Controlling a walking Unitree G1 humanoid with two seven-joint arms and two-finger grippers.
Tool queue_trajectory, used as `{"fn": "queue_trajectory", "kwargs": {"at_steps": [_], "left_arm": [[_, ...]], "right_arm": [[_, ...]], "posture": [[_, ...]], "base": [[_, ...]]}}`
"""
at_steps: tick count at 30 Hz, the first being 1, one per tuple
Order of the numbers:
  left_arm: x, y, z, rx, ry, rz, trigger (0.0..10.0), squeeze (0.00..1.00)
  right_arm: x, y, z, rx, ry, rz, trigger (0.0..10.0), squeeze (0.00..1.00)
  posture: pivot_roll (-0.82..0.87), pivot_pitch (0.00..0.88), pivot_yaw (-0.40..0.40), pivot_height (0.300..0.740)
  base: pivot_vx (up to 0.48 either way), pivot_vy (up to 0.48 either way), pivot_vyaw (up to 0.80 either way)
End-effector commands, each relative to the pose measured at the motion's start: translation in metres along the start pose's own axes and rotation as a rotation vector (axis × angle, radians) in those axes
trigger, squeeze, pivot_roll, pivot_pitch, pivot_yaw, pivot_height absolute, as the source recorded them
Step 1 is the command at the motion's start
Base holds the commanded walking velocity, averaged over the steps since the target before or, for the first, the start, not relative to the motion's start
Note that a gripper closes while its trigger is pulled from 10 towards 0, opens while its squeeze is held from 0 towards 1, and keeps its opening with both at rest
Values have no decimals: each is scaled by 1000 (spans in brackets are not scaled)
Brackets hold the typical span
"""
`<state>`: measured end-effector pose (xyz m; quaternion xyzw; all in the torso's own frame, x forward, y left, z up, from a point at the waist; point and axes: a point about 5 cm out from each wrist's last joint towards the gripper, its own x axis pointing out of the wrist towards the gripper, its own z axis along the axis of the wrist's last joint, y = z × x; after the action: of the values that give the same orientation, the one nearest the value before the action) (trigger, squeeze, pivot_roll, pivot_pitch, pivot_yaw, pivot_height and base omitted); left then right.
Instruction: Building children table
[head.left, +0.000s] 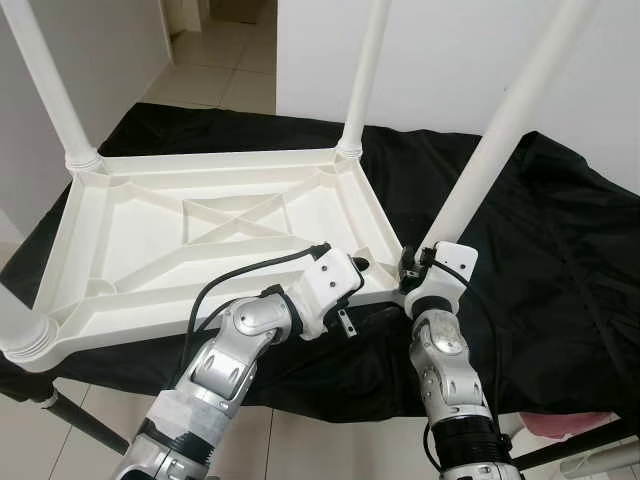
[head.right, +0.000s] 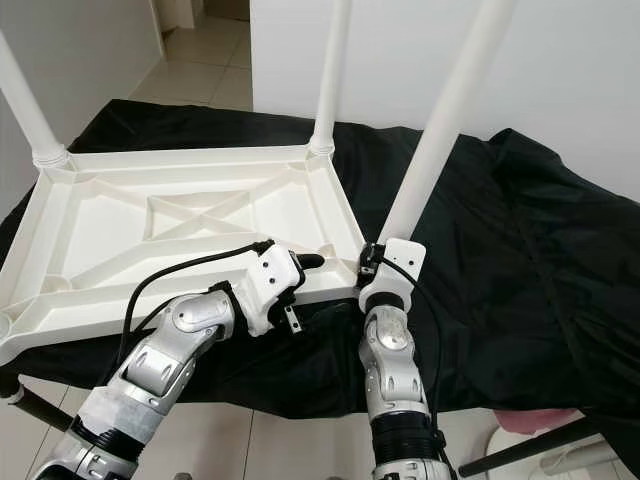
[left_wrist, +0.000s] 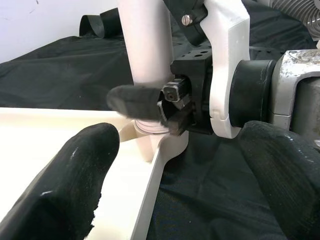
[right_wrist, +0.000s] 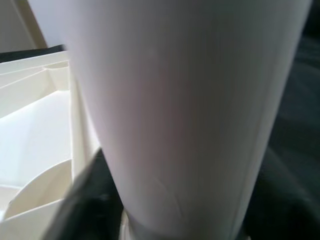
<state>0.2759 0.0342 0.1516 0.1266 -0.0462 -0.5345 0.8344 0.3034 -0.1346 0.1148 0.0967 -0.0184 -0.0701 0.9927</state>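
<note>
black cloth (head.left: 560, 250) drapes the surface, with pale floor tiles (head.left: 215, 70) and white walls behind; on the cloth lies the white tabletop (head.left: 150, 240), underside up, its ribs showing; legs stand in three corners: near left leg (head.left: 22, 330), far left leg (head.left: 45, 85), far right leg (head.left: 362, 75); the left gripper (head.right: 300, 268) hovers at the tabletop's near right edge, its black fingers (left_wrist: 85, 165) spread apart with nothing between them, pointing toward the corner socket; just beyond them rises the fourth leg (head.left: 490, 150), its long axis leaning up and to the right, its foot at the near right corner; the right gripper (head.left: 412, 270) sits at that foot, and from the wrist view the leg fills the space before it; the fingers look pressed against the leg's base, gripping it; the right arm is the one holding the leg, so seating the leg likely depends on bringing its axis upright over the socket while the left steadies the rim.
</note>
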Motion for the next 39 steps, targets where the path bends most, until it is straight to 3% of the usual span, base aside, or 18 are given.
{"fn": "queue_trajectory", "kwargs": {"at_steps": [1,9,11,12,16,19,25,28,31,34,35,39], "left_arm": [[1,-3,-2,9,4,9,10000,0],[1,-3,-2,9,4,7,10000,0],[1,-3,-2,9,4,7,10000,0],[1,-3,-2,8,4,8,10000,0],[1,-4,-2,6,3,10,10000,0],[0,-4,-2,7,3,11,10000,0],[1,-1,-2,10,7,14,10000,0],[1,-1,-2,10,8,14,10000,0],[1,2,-2,22,13,15,10000,0],[2,2,-2,23,14,16,10000,0],[2,3,-1,25,13,18,10000,0],[2,4,-1,28,11,23,10000,0]], "right_arm": [[-5,2,-5,27,18,7,10000,1000],[-8,-10,0,15,-19,39,10000,1000],[-11,-16,-1,19,-10,98,10000,1000],[-12,-21,-1,17,-6,144,10000,0],[-12,-32,3,-34,-24,272,10000,0],[-11,-34,4,-50,-26,298,10000,0],[4,-47,16,-150,-38,484,10000,0],[6,-47,17,-163,-37,505,10000,0],[15,-45,17,-200,4,629,10000,0],[17,-45,17,-209,16,658,10000,0],[19,-43,13,-219,40,687,0,0],[22,-42,7,-237,75,733,0,0]], "posture": [[-18,0,-62,740],[-22,0,-65,740],[-23,0,-66,740],[-23,0,-67,740],[-24,0,-68,740],[-24,0,-68,740],[-26,0,-57,740],[-26,0,-57,740],[-26,0,-49,740],[-26,0,-49,740],[-21,0,-51,740],[-14,0,-54,740]], "base": [[0,0,0],[0,0,0],[0,0,0],[0,0,0],[0,0,0],[0,0,0],[0,0,0],[0,0,0],[0,0,0],[0,0,0],[0,0,0],[0,0,0]]}}
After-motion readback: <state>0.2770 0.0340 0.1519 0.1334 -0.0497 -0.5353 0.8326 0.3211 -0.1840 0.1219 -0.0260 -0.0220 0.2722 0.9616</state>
